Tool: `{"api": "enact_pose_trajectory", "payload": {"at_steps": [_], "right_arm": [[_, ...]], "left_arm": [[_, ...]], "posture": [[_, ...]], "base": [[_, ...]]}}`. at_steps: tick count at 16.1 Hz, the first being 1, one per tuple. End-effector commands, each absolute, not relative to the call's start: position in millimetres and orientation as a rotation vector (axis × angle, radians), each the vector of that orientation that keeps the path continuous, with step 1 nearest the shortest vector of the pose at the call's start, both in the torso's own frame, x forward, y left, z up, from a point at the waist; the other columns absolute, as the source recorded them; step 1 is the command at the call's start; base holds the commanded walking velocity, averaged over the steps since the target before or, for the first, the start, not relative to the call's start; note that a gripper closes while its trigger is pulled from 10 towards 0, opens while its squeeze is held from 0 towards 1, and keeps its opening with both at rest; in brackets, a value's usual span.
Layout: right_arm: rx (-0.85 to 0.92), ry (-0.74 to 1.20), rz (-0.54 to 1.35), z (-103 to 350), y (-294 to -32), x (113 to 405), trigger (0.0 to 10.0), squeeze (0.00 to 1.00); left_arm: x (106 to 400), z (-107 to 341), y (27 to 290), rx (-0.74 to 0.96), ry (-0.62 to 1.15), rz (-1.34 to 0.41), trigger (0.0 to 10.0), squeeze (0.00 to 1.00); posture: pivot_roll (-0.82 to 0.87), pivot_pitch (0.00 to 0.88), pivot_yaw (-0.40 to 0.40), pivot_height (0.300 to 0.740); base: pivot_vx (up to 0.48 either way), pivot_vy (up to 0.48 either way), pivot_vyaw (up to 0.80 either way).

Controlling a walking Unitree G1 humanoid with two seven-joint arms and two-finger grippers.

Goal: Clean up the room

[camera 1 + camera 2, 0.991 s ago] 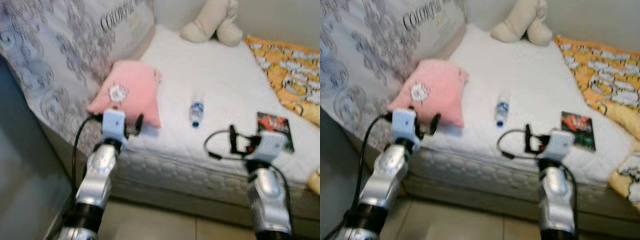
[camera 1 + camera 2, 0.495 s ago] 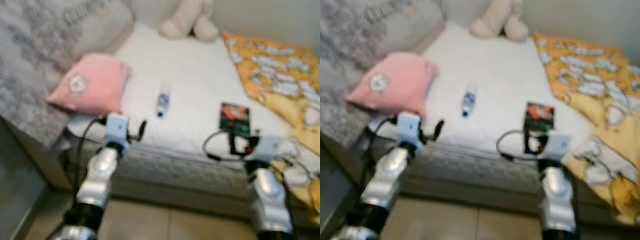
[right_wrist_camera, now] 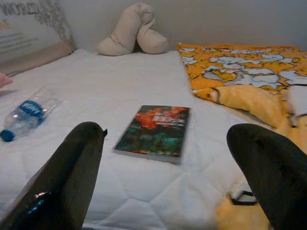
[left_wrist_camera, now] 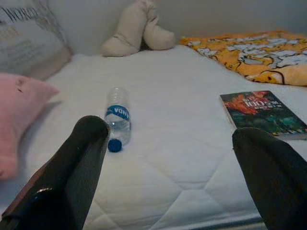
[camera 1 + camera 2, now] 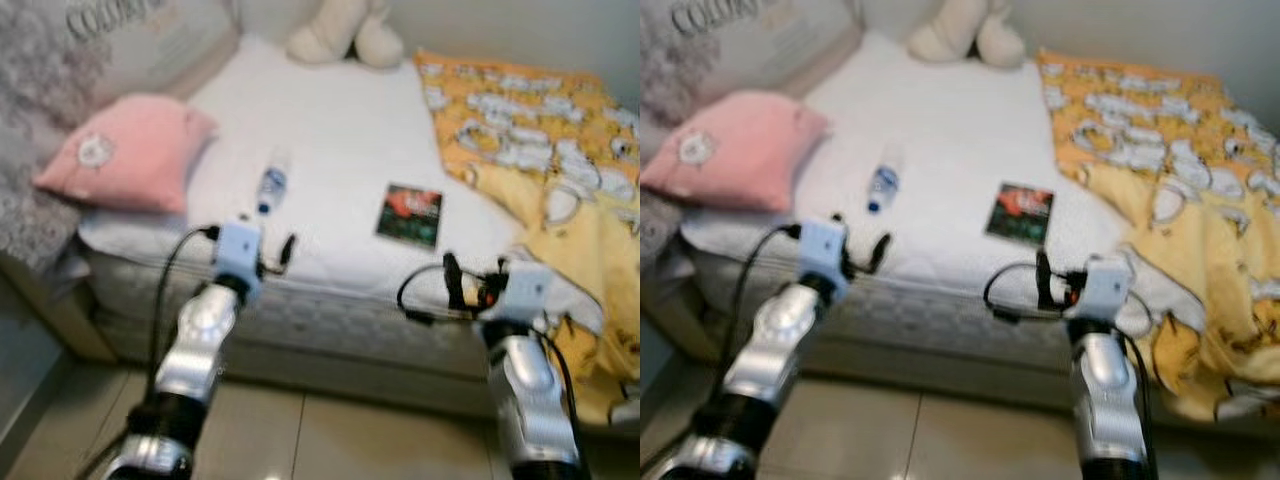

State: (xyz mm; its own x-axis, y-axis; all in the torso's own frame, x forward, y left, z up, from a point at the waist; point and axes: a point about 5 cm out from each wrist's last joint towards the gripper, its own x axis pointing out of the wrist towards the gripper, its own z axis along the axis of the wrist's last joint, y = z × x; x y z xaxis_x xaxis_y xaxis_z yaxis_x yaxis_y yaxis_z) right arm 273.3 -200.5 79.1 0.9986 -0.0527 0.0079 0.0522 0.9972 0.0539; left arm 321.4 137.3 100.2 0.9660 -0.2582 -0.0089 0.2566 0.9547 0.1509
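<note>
A clear water bottle (image 5: 271, 187) with a blue label and cap lies on its side on the white mattress (image 5: 330, 120). To its right a dark book (image 5: 410, 214) with a red picture lies flat. My left gripper (image 5: 268, 240) hovers open over the bed's near edge, short of the bottle (image 4: 117, 120). My right gripper (image 5: 475, 280) hangs open at the near edge, short of the book (image 3: 154, 132). Both grippers hold nothing.
A pink pillow (image 5: 120, 155) lies at the left, with a big grey patterned cushion (image 5: 130, 30) behind it. A cream plush toy (image 5: 345, 30) sits at the far end. A yellow-orange blanket (image 5: 540, 150) covers the right side and hangs over the edge. Tiled floor (image 5: 300, 440) lies below.
The whole view has shifted right along the bed, so the camera moved. More of the blanket shows. Bottle, book and pillow lie as before; both grippers stay open.
</note>
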Motion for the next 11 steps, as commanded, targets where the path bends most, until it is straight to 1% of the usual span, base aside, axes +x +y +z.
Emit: {"api": "enact_pose_trajectory", "payload": {"at_steps": [1,2,4,7,11], "right_arm": [[0.046,-0.024,-0.083,81.8,-207.0,272.4,10.0,0.0],[0.043,-0.026,-0.081,81.9,-206.3,271.8,10.0,0.0],[0.038,-0.02,-0.08,80.1,-206.0,269.3,10.0,0.0],[0.027,-0.02,-0.061,81.5,-204.4,269.8,10.0,0.0],[0.019,-0.017,-0.072,81.0,-209.7,268.9,10.0,0.0]], "left_arm": [[323.8,100.7,127.6,0.153,-0.014,-0.288,10.0,0.0],[323.9,100.7,126.1,0.152,-0.016,-0.293,10.0,0.0],[323.7,103.7,118.9,0.091,-0.036,-0.322,10.0,0.0],[329.6,101.9,124.2,0.037,0.0,-0.23,10.0,0.0],[332.6,100.7,126.8,0.054,0.014,-0.207,10.0,0.0]], "posture": [[-0.06,0.0,-0.022,0.74],[-0.06,0.0,-0.022,0.74],[-0.07,0.0,-0.022,0.74],[-0.08,0.0,-0.028,0.74],[-0.09,0.0,-0.018,0.74]], "base": [[0.0,0.0,0.0],[0.0,0.0,0.0],[0.281,0.0,0.0],[0.48,0.0,0.0],[0.47,0.0,0.0]]}}
